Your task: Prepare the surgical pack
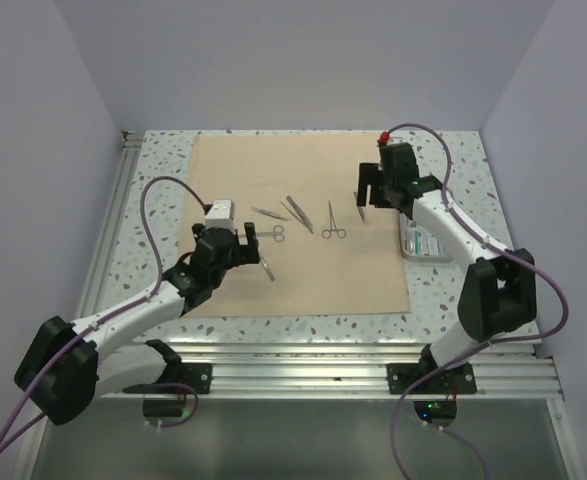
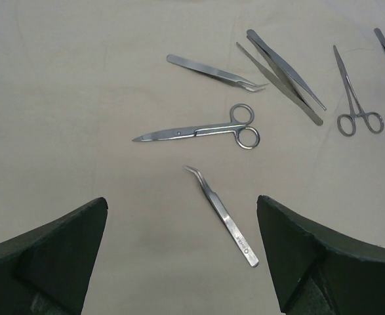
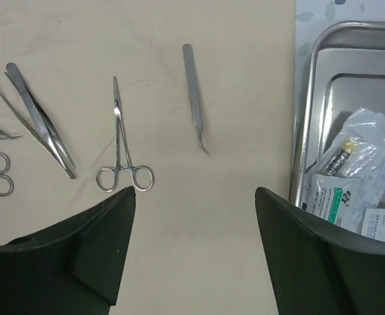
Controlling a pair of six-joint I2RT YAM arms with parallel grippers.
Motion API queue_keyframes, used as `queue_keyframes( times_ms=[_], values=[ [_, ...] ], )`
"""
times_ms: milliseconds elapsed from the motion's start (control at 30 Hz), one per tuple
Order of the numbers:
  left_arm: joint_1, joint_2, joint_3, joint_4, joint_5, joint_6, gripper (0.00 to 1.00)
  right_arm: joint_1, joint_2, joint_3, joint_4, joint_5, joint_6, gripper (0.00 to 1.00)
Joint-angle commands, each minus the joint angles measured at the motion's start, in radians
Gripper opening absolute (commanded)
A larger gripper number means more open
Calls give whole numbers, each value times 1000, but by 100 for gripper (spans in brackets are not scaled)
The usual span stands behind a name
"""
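**Desk:** How do your two hands stand?

**Me:** My left gripper [image 2: 182, 205] hangs with its jaws spread wide and nothing between them. Below it, on the tan cloth sheet [image 2: 61, 98], I see bent-tip tweezers [image 2: 222, 213]. Just beyond them lie the scissors [image 2: 199, 131], blades pointing left in the wrist view.

**Desk:** And the right?

**Me:** My right gripper [image 3: 195, 193] is also wide apart and empty, well above the cloth near its right edge. Ahead of it I have a ring-handled clamp [image 3: 122, 144] and some fine-tipped tweezers [image 3: 193, 92], lying apart from each other.

**Desk:** Where is the rest of the pack?

**Me:** The cloth is spread flat on the speckled table [image 1: 153, 200]. The instruments lie in a loose row across its middle, with the straight forceps [image 2: 287, 75] between the scissors and the clamp. The steel tray [image 3: 307, 111] sits off the cloth, just beside its right edge, on the bare table. It holds the clear packets [image 3: 356, 177].
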Motion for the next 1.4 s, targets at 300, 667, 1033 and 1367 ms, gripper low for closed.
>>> queue_keyframes(
  times_ms=[300, 667, 1033, 1367],
  values=[
    [4, -244, -226, 280, 46, -28, 100, -9, 293, 198, 54, -85, -86, 58],
    [4, -213, -226, 303, 63, -12, 99, -20, 469, 299, 34, -45, -117, 47],
    [4, -196, -219, 302, 58, -6, 98, -29, 559, 324, 7, -71, -123, 33],
    [4, -204, -217, 294, 55, -2, 98, -37, 469, 284, 49, -80, -132, 4]
  ],
)
